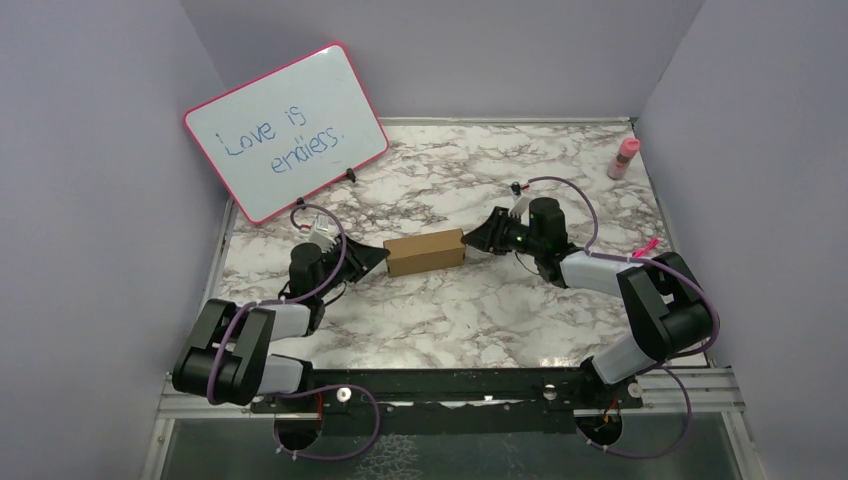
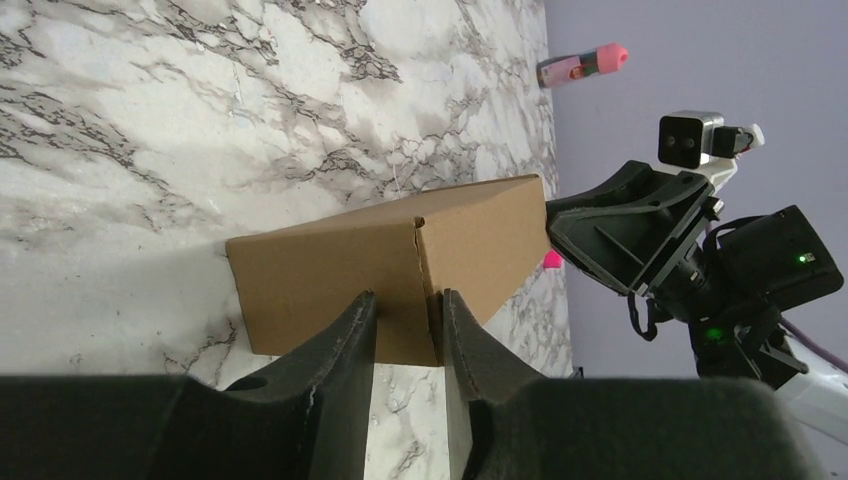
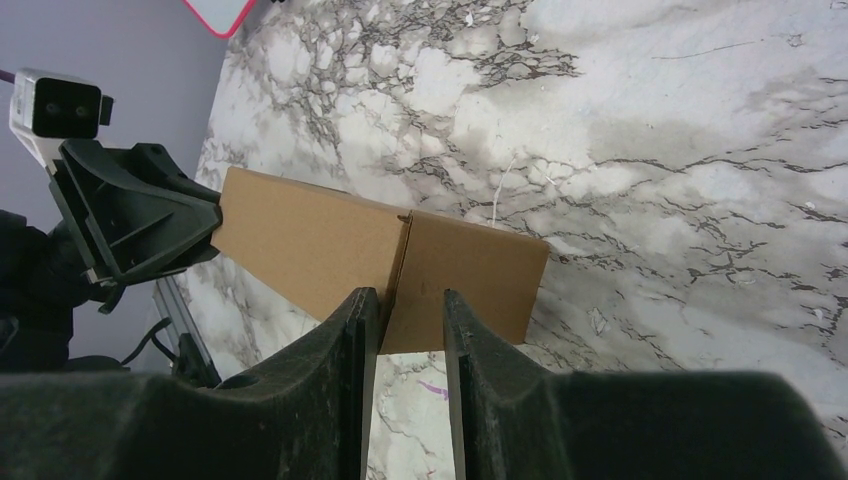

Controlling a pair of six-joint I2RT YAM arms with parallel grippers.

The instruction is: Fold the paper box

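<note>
The paper box (image 1: 424,252) is a small closed brown carton lying on its side in the middle of the marble table. My left gripper (image 1: 378,258) is at its left end and my right gripper (image 1: 474,240) at its right end, tips against the end faces. In the left wrist view the box (image 2: 390,270) fills the middle, and my left gripper (image 2: 408,300) has a narrow gap between its fingers with nothing in it. In the right wrist view the box (image 3: 400,265) sits just past my right gripper (image 3: 405,298), which also has a narrow empty gap.
A pink-framed whiteboard (image 1: 285,130) with writing leans at the back left. A pink bottle (image 1: 624,158) stands at the back right by the wall. A small pink item (image 1: 645,245) lies near the right edge. Purple walls close in three sides.
</note>
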